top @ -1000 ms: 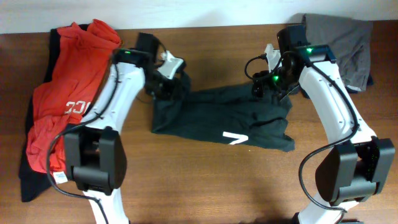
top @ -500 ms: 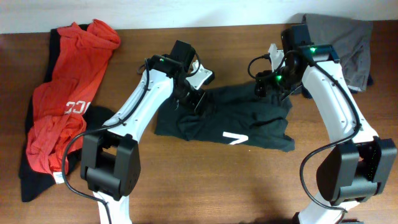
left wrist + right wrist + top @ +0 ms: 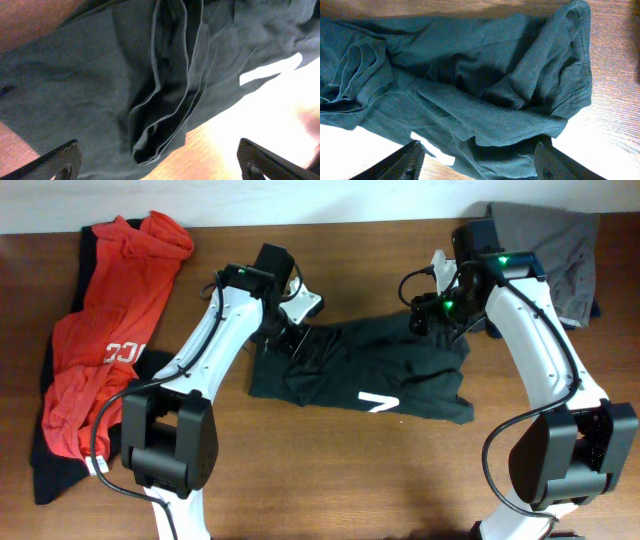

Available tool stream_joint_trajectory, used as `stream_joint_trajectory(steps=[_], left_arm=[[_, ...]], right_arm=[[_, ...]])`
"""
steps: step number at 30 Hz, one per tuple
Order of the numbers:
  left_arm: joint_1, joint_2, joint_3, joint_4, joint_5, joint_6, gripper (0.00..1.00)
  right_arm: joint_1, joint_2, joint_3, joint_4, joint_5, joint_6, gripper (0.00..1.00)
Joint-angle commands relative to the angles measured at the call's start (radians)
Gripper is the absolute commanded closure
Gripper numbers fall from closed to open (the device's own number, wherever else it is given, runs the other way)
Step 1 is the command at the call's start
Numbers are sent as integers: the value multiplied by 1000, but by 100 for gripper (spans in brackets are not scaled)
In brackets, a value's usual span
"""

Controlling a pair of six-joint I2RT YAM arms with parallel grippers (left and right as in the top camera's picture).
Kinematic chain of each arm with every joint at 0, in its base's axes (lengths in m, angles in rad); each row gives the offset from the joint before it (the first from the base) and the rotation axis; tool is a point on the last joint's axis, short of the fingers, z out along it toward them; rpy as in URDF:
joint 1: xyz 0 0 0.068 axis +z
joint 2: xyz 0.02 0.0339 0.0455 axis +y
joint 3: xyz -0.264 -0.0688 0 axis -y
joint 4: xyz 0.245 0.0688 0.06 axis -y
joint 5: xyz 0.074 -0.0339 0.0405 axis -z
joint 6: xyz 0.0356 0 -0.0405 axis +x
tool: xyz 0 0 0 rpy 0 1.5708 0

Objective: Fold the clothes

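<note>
The black T-shirt [image 3: 385,375] lies crumpled across the middle of the table, a white mark [image 3: 378,402] showing near its front edge. My left gripper [image 3: 300,332] hangs open over its bunched left end; in the left wrist view the gripper [image 3: 160,162] is spread wide above layered folds of the shirt [image 3: 100,75], gripping nothing. My right gripper [image 3: 437,315] hovers open over the shirt's upper right corner; in the right wrist view the gripper [image 3: 477,161] straddles the rumpled cloth [image 3: 485,75] without pinching it. A red-orange shirt [image 3: 110,330] lies heaped at the far left.
Grey folded cloth [image 3: 555,245] sits at the back right corner, behind the right arm. A dark garment [image 3: 45,465] lies under the red-orange shirt at the left. Bare wooden table [image 3: 330,470] shows in front of the black shirt.
The left gripper carried the shirt's left edge rightward, opened and let it go, then drew back slightly to the left. The shirt's left end now lies folded inward. The right arm stayed still.
</note>
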Motion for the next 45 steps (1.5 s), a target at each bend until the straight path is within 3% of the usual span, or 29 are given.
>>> stream_joint_trajectory(steps=[1,7,10,11,14,19,25,31,33,35,37,40,45], left_arm=[[-5,58,-25,-9,-10,148,1],[-5,95,-62,-22,-6,236,11],[-5,95,-69,-18,-5,238,25],[-5,95,-69,-18,-1,238,32],[-6,95,-69,-17,40,238,66],[-24,95,-69,-12,173,238,91],[-73,94,-69,-6,232,236,96],[-130,95,-69,50,235,156,95],[-145,94,-68,87,235,98,69],[-148,94,-61,105,235,46,53],[-146,94,-11,109,235,-6,27],[-141,94,72,92,235,-11,5],[-115,94,260,55,222,-10,1]], right_arm=[[-4,3,19,2,-2,7,25],[-4,3,19,3,-2,7,25],[-4,3,19,4,-2,7,25],[-4,3,19,5,-2,7,25],[-4,3,19,10,-2,7,25],[-4,3,19,14,-2,7,25],[-4,3,19,26,-1,8,25],[-14,3,19,47,-2,35,25],[-39,3,19,47,-3,63,25],[-61,3,19,43,-26,69,25],[-111,3,19,35,-109,68,25],[-163,3,19,13,-180,66,25],[-218,6,19,-63,-185,-11,25]])
